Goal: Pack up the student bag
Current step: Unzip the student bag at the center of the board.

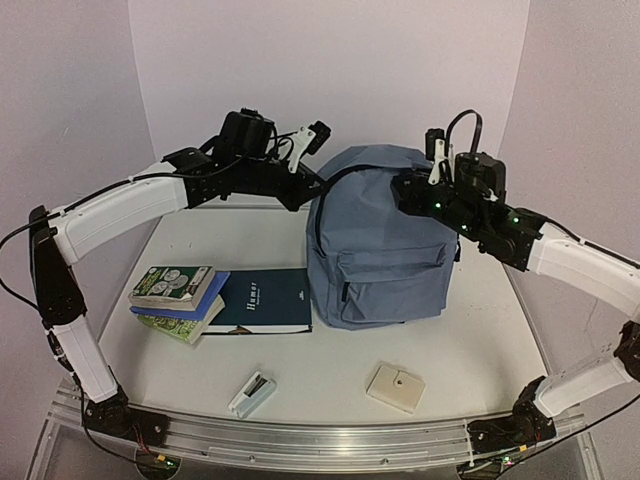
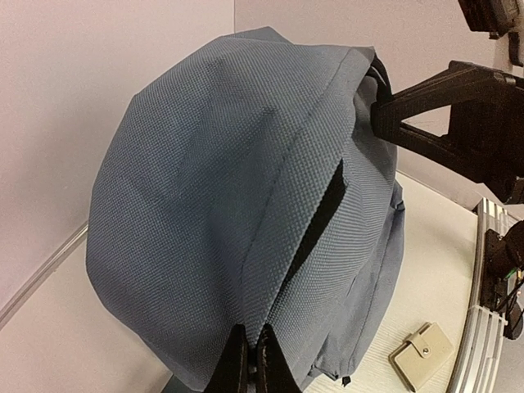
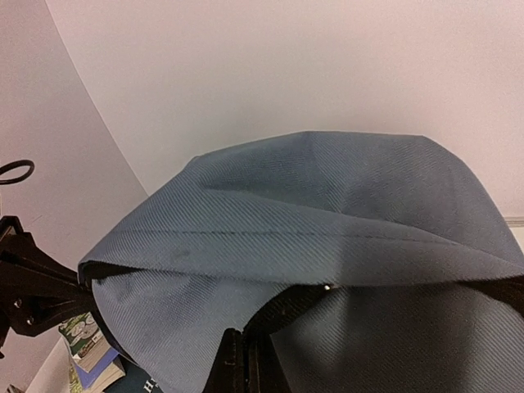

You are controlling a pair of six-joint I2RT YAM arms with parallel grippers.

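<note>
The student bag (image 1: 380,245) is a slate-blue backpack standing upright at the middle back of the table, front pocket facing the arms. My left gripper (image 1: 314,196) is at the bag's upper left edge. In the left wrist view it (image 2: 252,354) is shut on a fold of the bag's fabric (image 2: 213,188), below a dark slit in the zipper opening (image 2: 323,209). My right gripper (image 1: 402,190) is at the bag's upper right. In the right wrist view it (image 3: 246,360) is shut on the bag's fabric (image 3: 311,205) at the black-lined edge of the opening.
A stack of books (image 1: 175,296) and a dark blue book (image 1: 262,300) lie left of the bag. A small white case (image 1: 252,393) and a beige wallet (image 1: 396,387) lie near the front edge. The wallet also shows in the left wrist view (image 2: 422,354). Walls close in behind.
</note>
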